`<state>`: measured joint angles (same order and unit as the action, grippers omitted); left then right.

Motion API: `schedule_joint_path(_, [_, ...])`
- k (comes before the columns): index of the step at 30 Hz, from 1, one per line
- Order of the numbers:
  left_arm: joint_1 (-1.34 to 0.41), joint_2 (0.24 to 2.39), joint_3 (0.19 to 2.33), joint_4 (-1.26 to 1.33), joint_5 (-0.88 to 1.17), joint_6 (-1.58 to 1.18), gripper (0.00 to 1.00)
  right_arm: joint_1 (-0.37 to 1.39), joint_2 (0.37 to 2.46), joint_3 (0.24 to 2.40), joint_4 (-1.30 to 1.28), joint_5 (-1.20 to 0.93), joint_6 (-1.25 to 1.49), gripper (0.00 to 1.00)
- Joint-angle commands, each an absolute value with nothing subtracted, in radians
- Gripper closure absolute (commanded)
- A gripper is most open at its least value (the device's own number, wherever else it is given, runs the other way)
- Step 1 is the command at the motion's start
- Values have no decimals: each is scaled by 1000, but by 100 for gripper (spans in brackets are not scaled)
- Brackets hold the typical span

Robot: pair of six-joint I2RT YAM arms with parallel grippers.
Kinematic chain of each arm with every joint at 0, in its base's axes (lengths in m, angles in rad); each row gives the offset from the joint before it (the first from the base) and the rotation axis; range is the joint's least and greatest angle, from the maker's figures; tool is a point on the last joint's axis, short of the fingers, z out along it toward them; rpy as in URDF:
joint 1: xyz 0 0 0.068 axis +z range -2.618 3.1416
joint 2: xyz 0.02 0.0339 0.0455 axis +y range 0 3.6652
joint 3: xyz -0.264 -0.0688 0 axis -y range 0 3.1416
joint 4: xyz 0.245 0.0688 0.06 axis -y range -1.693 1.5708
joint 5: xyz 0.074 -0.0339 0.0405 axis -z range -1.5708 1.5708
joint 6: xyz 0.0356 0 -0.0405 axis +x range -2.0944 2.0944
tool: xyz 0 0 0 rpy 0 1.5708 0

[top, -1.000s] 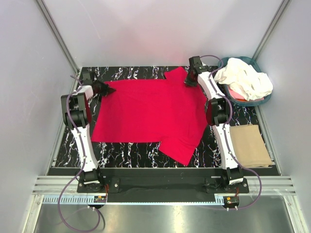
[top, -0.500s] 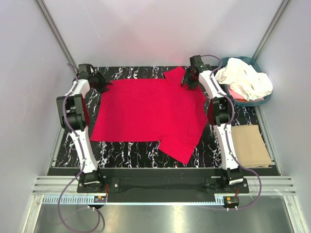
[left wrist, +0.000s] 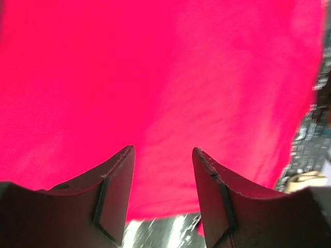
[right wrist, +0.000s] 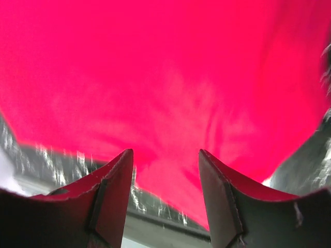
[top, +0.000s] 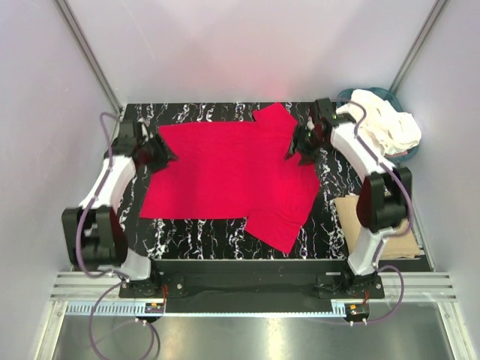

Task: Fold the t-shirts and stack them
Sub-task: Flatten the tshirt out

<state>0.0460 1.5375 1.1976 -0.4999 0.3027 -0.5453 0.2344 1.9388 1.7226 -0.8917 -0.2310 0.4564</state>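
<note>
The red t-shirt (top: 225, 172) lies spread flat across the middle of the black marbled table (top: 202, 234), one sleeve pointing to the near right. My left gripper (top: 163, 154) hangs over its left edge, open, and in the left wrist view only cloth (left wrist: 155, 77) and table show between the left gripper's (left wrist: 163, 151) fingers. My right gripper (top: 295, 148) is over the shirt's far right part, open as well. The right wrist view shows red cloth (right wrist: 155, 67) beyond the empty right gripper (right wrist: 165, 152). Cream-white t-shirts (top: 382, 124) are heaped at the far right.
The white heap sits in a teal round basket (top: 348, 95) at the far right corner. A flat tan cardboard sheet (top: 346, 216) lies at the near right, partly under the right arm. Grey walls close in the table on three sides.
Both grippers have gone from shut to open and let go of the red shirt. Both moved toward the near side over the shirt, and the arms' elbows swung outward.
</note>
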Motion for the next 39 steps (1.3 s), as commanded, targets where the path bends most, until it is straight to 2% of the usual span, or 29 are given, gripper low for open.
schedule_joint_path(1, [83, 1384, 1085, -586, 189, -517, 48, 261, 1697, 1454, -835, -376, 460, 39])
schedule_joint_path(6, [222, 1217, 879, -621, 185, -546, 49, 264, 1482, 1073, -750, -488, 544, 39])
schedule_joint_path(13, [426, 1264, 772, -640, 277, -523, 42, 311, 1241, 795, -641, -505, 702, 45])
schedule_joint_path(16, [500, 1299, 759, -640, 298, -509, 43, 318, 1200, 763, -634, -508, 719, 45])
schedule_joint_path(20, [515, 1330, 793, -643, 238, -492, 51, 318, 1178, 744, -634, -508, 718, 45])
schedule_joint_path(29, [541, 1381, 775, -680, 230, -522, 51, 318, 1131, 687, -606, -505, 736, 44])
schedule_joint_path(35, [546, 1454, 782, -638, 241, -540, 59, 318, 1114, 643, -578, -509, 755, 45])
schedule_joint_path(39, [548, 1495, 788, -624, 224, -541, 60, 318, 1111, 635, -572, -505, 759, 45])
